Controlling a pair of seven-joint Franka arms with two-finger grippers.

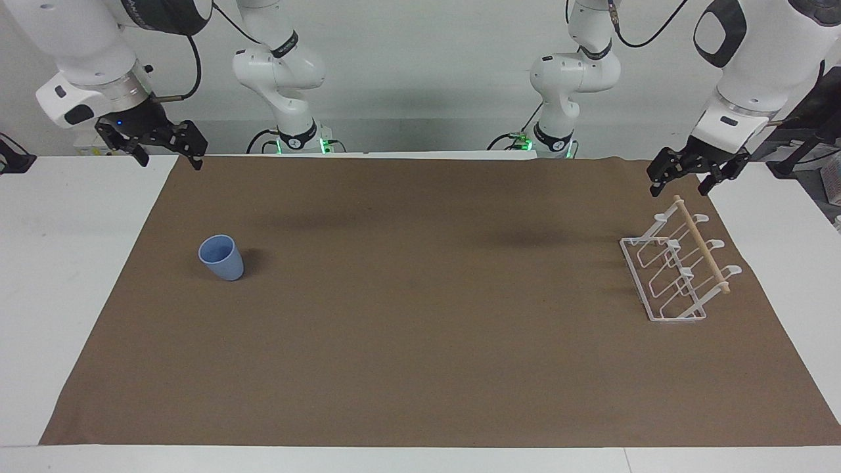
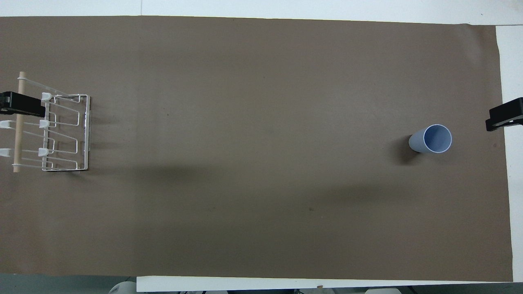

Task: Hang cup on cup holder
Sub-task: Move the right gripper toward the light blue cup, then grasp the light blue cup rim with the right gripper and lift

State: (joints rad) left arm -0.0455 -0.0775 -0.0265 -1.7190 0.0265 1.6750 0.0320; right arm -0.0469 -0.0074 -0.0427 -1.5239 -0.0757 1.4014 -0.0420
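The light-blue cup (image 1: 221, 257) stands upright, mouth up, on the brown mat toward the right arm's end; it also shows in the overhead view (image 2: 431, 139). The white wire cup holder (image 1: 677, 270) with its wooden dowel (image 1: 702, 244) stands toward the left arm's end, and shows in the overhead view (image 2: 61, 134). My right gripper (image 1: 167, 159) is open and empty, raised over the mat's edge at its own end, apart from the cup. My left gripper (image 1: 680, 189) is open and empty, raised well above the dowel. Only the grippers' tips show from overhead, the left (image 2: 20, 107) and the right (image 2: 504, 116).
The brown mat (image 1: 420, 341) covers most of the white table (image 1: 59, 263). Bare white table borders it at both ends and along the edge farthest from the robots. The arms' pedestals (image 1: 295, 138) stand at the robots' edge.
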